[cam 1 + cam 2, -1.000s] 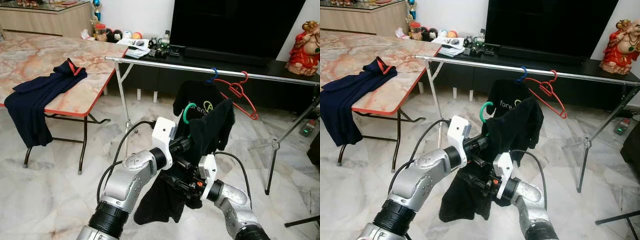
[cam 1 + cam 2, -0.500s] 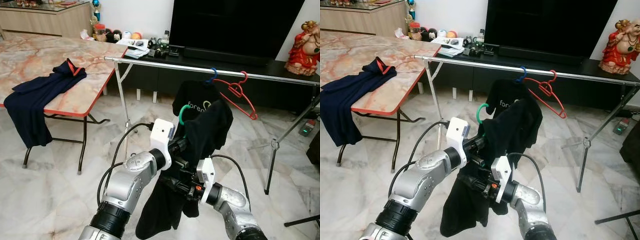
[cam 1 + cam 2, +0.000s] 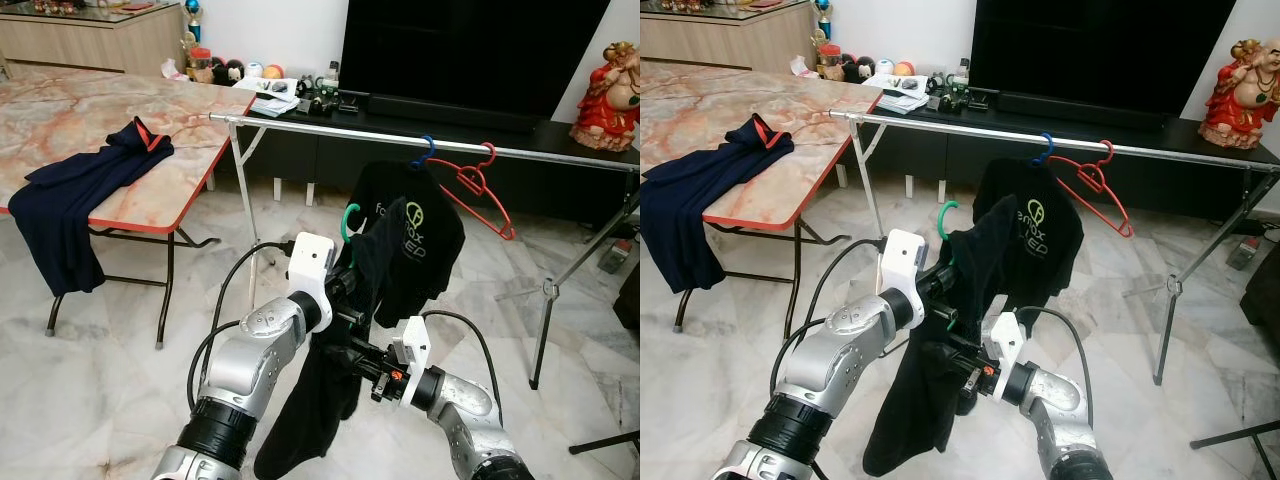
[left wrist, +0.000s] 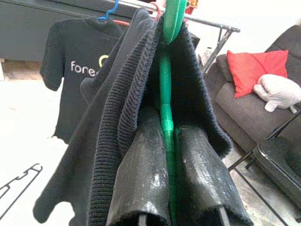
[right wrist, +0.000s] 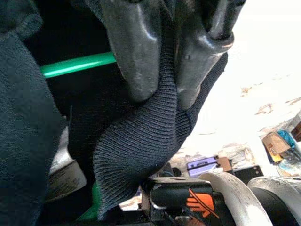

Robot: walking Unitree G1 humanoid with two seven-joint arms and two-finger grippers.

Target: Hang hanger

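A green hanger point(image 3: 348, 215) carries a black knit garment point(image 3: 325, 400) that hangs down between my arms. My left gripper point(image 4: 165, 127) is shut on the hanger's green neck, with the knit draped over both fingers point(image 4: 141, 179). Lower down, my right gripper point(image 5: 162, 94) is shut on a fold of the knit garment, close under the left one point(image 3: 365, 372). Behind them runs the silver rail point(image 3: 330, 127). On it hang a black printed T-shirt point(image 3: 420, 235) on a blue hanger point(image 3: 428, 150) and a bare red hanger point(image 3: 480, 185).
A marble-top table point(image 3: 150, 190) with a navy garment point(image 3: 70, 200) stands at the left. The rack's legs point(image 3: 545, 300) splay on the right. A TV and low cabinet point(image 3: 470, 60) sit behind the rail. A sofa with a red cushion point(image 4: 254, 70) and a hanger on the floor point(image 4: 19, 181) appear in the left wrist view.
My left gripper has carried the green hanger to the left and slightly up, uncovering the T-shirt's logo. The knit garment now hangs longer. My right gripper stays shut on its fold.
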